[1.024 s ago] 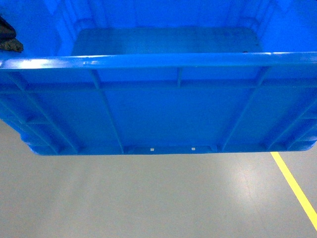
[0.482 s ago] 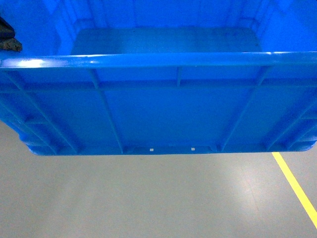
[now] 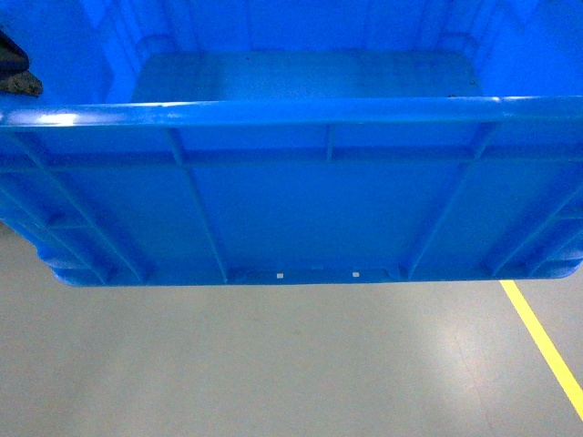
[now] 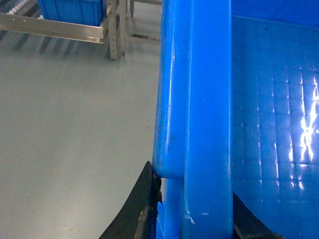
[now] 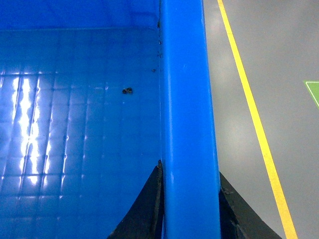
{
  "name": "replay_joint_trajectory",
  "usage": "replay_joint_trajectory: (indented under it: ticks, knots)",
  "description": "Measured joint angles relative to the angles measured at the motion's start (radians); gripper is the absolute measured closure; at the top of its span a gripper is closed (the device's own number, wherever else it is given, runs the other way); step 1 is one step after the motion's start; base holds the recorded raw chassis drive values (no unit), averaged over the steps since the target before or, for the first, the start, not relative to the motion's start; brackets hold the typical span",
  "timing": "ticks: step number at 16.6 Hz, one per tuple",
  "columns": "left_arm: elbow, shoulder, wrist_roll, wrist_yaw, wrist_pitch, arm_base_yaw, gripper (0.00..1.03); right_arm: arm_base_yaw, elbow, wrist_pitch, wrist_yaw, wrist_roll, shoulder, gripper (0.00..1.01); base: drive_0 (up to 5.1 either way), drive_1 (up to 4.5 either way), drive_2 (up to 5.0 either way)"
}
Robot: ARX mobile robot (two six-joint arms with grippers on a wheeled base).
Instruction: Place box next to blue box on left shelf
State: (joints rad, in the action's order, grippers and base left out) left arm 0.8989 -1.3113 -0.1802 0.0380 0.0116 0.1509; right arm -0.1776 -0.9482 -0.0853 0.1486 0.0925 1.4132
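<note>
One bright-blue crate [image 3: 301,200] fills the head view, held above the grey floor [image 3: 273,364], long axis left to right, open side up, ribbed near wall facing the camera. No label or writing readable on it; two tiny white marks sit at the near wall's bottom edge. Two grippers: left gripper [image 4: 192,219] has dark fingers [image 4: 134,214] either side of the crate's left rim, pinching it; right gripper [image 5: 189,209] likewise clamps the right rim, one finger inside, one outside. One yellow floor line [image 5: 254,114] runs to the right. Far left in the left wrist view, one second blue box [image 4: 72,10] sits on a metal rack [image 4: 55,27], well apart from the held crate.
</note>
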Motion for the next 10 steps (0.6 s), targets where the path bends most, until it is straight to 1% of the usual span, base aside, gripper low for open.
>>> replay_joint_trajectory:
  ticks: [10]
  knots:
    - [0.0,0.0,0.0,0.0,0.002,0.0,0.86,0.0,0.0,0.001,0.0,0.0,0.0,0.81,-0.1,4.1,-4.3]
